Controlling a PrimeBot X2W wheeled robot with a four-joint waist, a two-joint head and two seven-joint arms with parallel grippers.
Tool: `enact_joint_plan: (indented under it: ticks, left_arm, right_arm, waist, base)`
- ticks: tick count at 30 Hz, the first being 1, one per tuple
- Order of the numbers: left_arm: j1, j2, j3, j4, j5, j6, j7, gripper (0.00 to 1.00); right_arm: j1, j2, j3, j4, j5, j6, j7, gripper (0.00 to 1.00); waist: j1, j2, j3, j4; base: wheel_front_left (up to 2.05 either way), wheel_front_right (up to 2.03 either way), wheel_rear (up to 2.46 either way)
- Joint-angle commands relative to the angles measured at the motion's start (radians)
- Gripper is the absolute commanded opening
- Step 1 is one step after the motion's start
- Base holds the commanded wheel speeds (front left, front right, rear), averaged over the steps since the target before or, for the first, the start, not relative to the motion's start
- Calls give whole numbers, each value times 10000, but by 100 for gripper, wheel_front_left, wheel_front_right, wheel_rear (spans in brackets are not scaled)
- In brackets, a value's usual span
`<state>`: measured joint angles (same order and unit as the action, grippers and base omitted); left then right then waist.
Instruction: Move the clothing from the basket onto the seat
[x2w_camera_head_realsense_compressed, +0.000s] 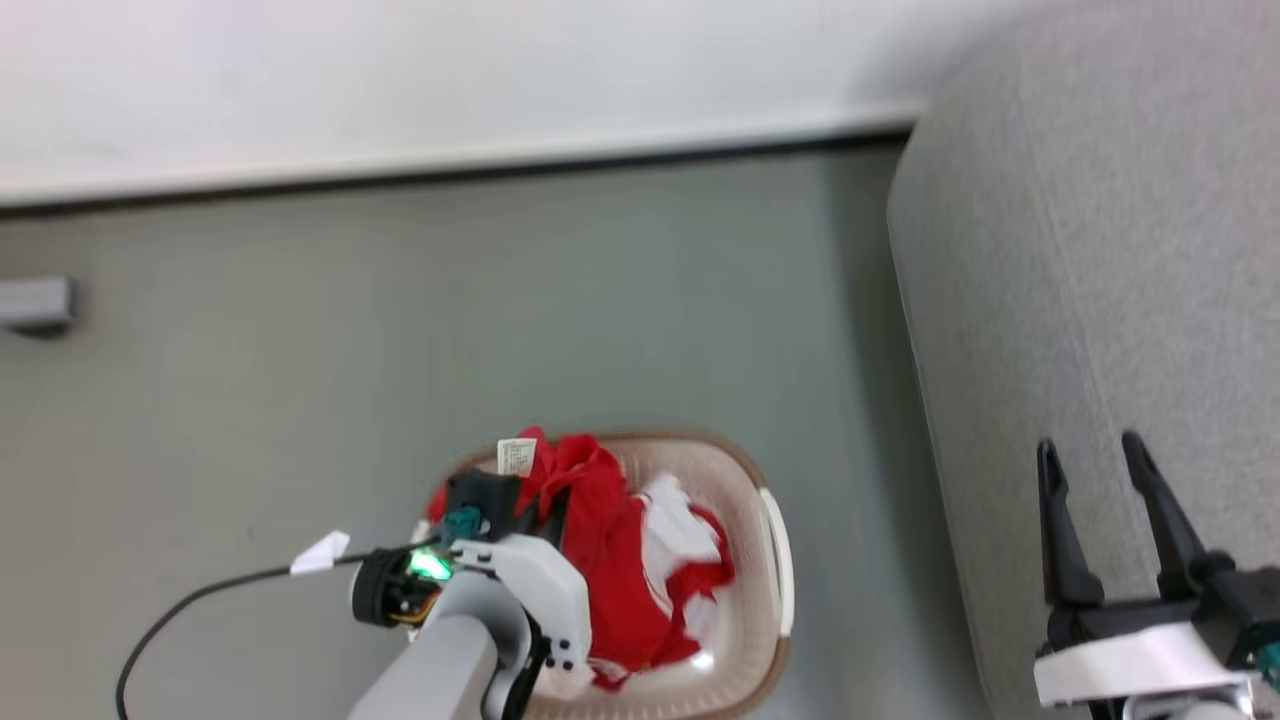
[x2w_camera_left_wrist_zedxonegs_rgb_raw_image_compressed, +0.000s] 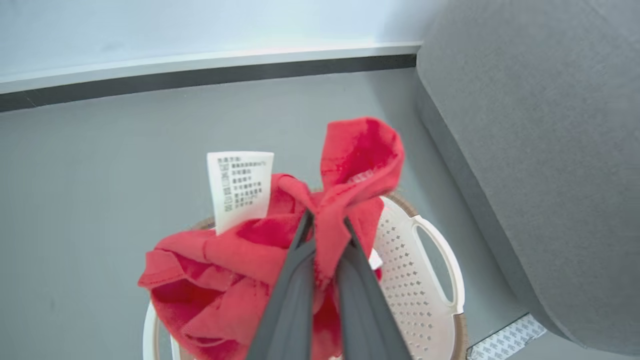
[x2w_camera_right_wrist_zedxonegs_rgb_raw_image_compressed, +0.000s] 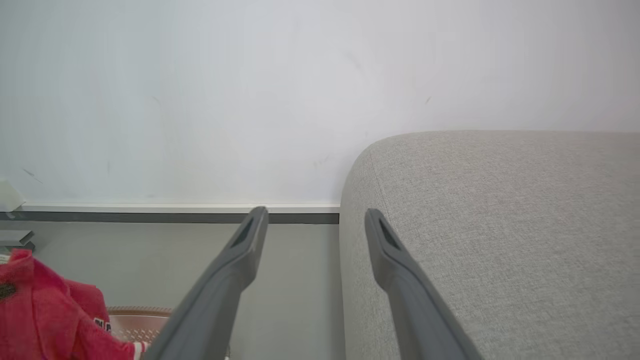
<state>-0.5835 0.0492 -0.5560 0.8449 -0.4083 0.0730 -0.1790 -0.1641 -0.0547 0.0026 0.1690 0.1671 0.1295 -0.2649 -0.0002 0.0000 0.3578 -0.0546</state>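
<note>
Looming down the right side of the head view: grey sofa (x2w_camera_head_realsense_compressed: 1100, 250), rounded end close to the white wall (x2w_camera_head_realsense_compressed: 400, 70). It stands on a grey-green floor (x2w_camera_head_realsense_compressed: 400, 350).

Basket (x2w_camera_head_realsense_compressed: 775, 560) sits on the floor near the sofa's side, with a strip of bare floor between them. Cream perforated wall, brown rim, white handle on the sofa side.

Red garment (x2w_camera_head_realsense_compressed: 600, 540) with white panels lies mostly heaped in the basket. Its upper bunch is raised above the rim at the basket's far left edge.

Left tool (x2w_camera_left_wrist_zedxonegs_rgb_raw_image_compressed: 326, 220) is clamped on a fold of the garment, the two dark fingers nearly together with red cloth pinched between them. One red flap stands up past the fingertips, and the rest hangs below toward the basket.

Right tool (x2w_camera_head_realsense_compressed: 1088, 445) is at lower right over the sofa's edge, fingers spread apart with nothing between them. In the right wrist view one finger lies against the floor and the other against the sofa.

Black cable (x2w_camera_head_realsense_compressed: 200, 600) runs from the left wrist across the floor.

White label (x2w_camera_left_wrist_zedxonegs_rgb_raw_image_compressed: 240, 185), printed, sticks up from the bunch just left of the clamped fingers.
</note>
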Motion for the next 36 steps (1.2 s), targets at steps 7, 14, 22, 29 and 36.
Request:
enact_joint_plan:
  ticks: [7,14,22,29,36]
  left_arm:
    - [785,368,131,-1267,-187,318,-355,0]
    - [1562,891,222,-3115,-142,737,-342,0]
    - [2652,1579,432,-4905,-199,1271,-203,0]
    - [3342,2182,673,-5885,-253,1656,102,0]
    - [3621,2498,746,-6470,-304,1839,441,0]
  right_arm:
    - [884,-30,-142,183,-113,21,8,100]
    - [1537,-16,-157,356,-185,21,8,100]
    - [2146,-33,-13,576,-220,21,8,100]
    - [2475,-29,55,645,-245,21,8,100]
    - [2556,-26,84,629,-275,21,8,100]
  waist:
    - [2,0,-1678,512]
    - [2,0,-2650,697]
    - [2,0,-3700,695]
    - [2,0,-4111,657]
    - [2,0,-4238,706]
  base:
    - [0,0,0]
    - [0,0,0]
    - [0,0,0]
    - [0,0,0]
    - [0,0,0]
